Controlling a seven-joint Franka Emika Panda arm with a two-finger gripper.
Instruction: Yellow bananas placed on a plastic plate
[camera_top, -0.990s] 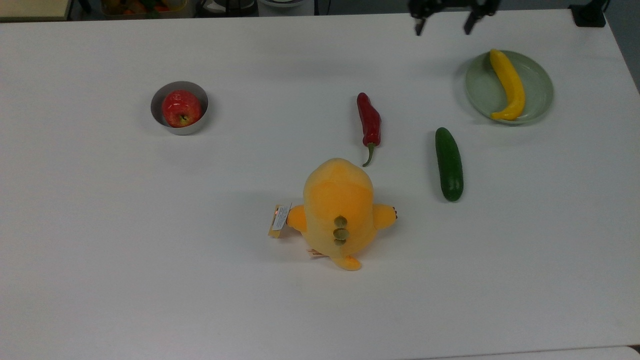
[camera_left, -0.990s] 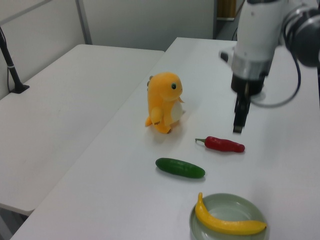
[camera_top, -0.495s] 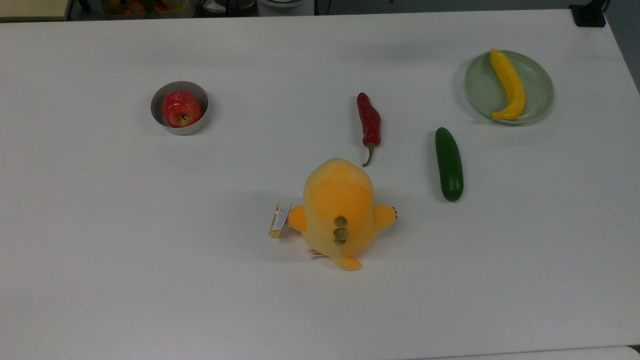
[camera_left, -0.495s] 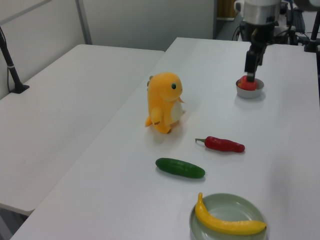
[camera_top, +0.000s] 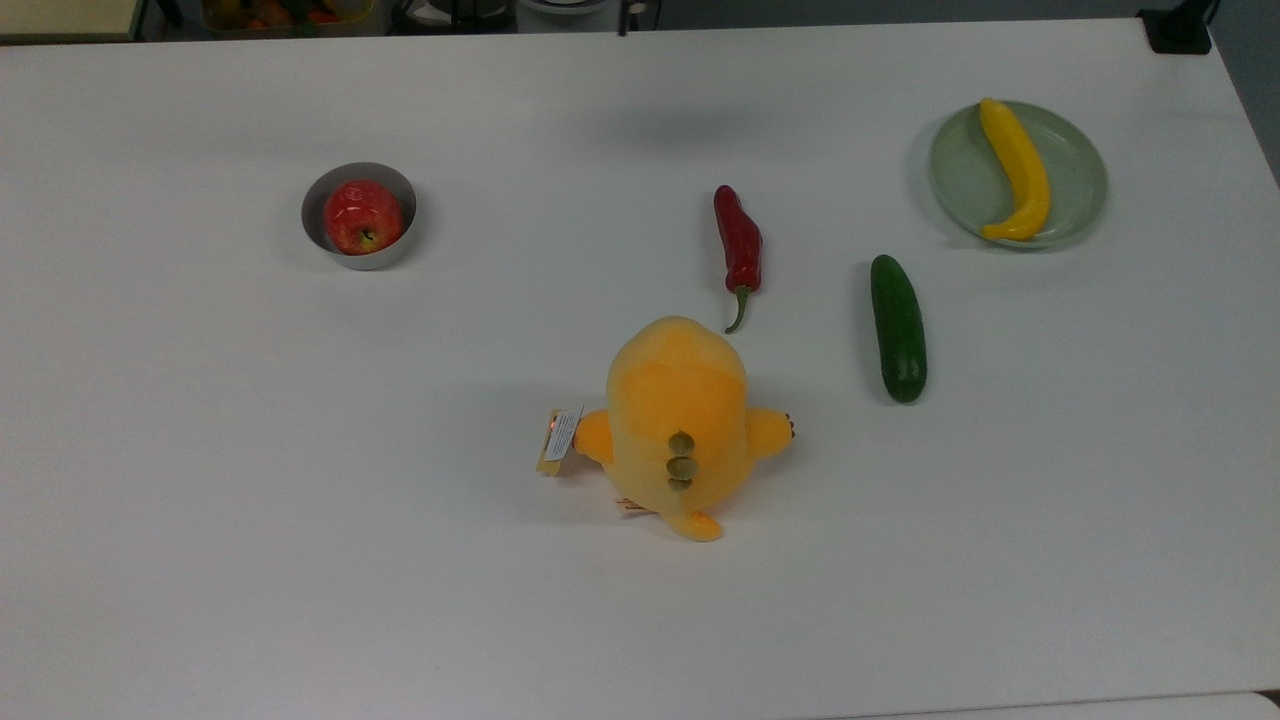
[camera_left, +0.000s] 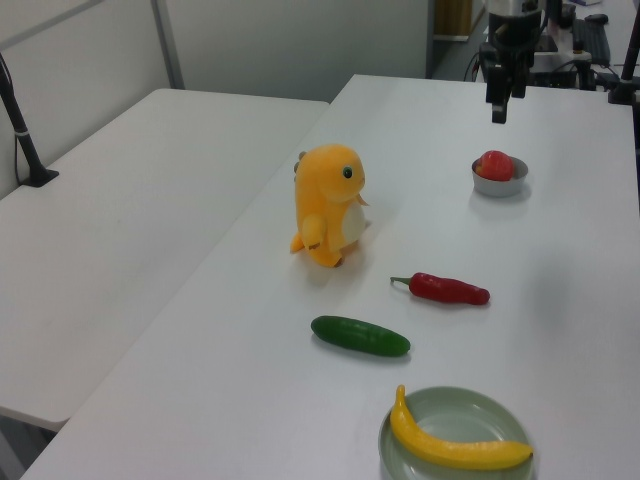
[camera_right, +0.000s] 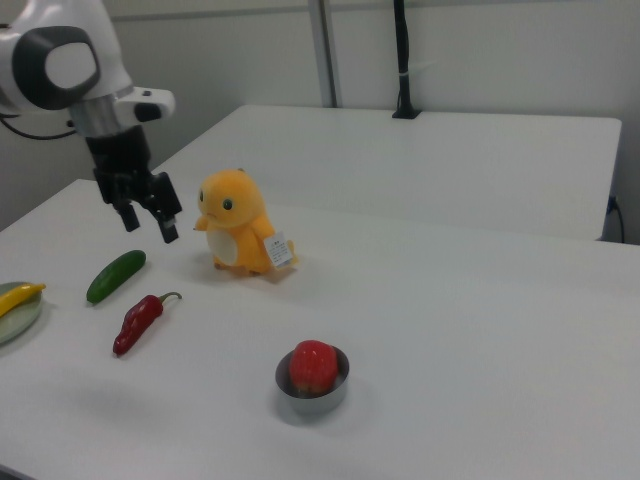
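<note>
The yellow banana lies curved across the pale green plastic plate at the top view's upper right, with nothing touching it. In the left view the banana rests in the plate at the bottom edge. The right view has the banana and plate at the far left. My gripper hangs in the air, open and holding nothing, well away from the plate. In the left view the gripper is high over the table's far end, above the bowl.
A red chili pepper and a green cucumber lie between the plate and the yellow-orange plush toy. A small metal bowl holding a red apple stands at the top view's left.
The arm has drawn back from the plate's side of the table toward the far end in the left view and has left the top view. The banana stays on the plate.
</note>
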